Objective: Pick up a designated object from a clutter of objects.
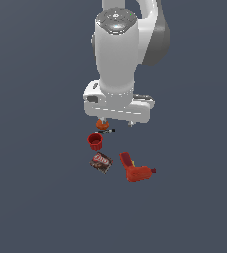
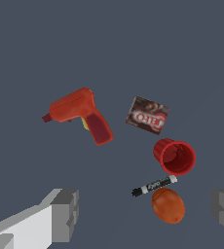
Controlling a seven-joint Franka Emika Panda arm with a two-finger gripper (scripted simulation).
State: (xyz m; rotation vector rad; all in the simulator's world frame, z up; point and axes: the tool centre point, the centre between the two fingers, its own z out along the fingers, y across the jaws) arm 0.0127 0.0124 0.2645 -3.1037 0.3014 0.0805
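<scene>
The red L-shaped drill (image 1: pixel 134 169) lies on the grey floor at the near right of the clutter. In the wrist view the drill (image 2: pixel 80 113) shows its bulky body, angled handle and a small yellow mark. The clutter holds an orange ball (image 1: pixel 101 124), a thin black pen (image 1: pixel 106 131), a red cup (image 1: pixel 94 142) and a dark packet (image 1: pixel 101 162). My gripper (image 1: pixel 116 121) hangs above the ball and pen, away from the drill. In the wrist view the gripper (image 2: pixel 145 214) is open and empty, with its fingers (image 2: pixel 65 214) wide apart around the orange ball (image 2: pixel 168 205).
The white arm (image 1: pixel 116 54) rises behind the clutter. In the wrist view the red cup (image 2: pixel 175 156), the pen (image 2: pixel 154 186) and the packet (image 2: pixel 147 115) lie between the ball and the drill. Flat grey floor surrounds the group.
</scene>
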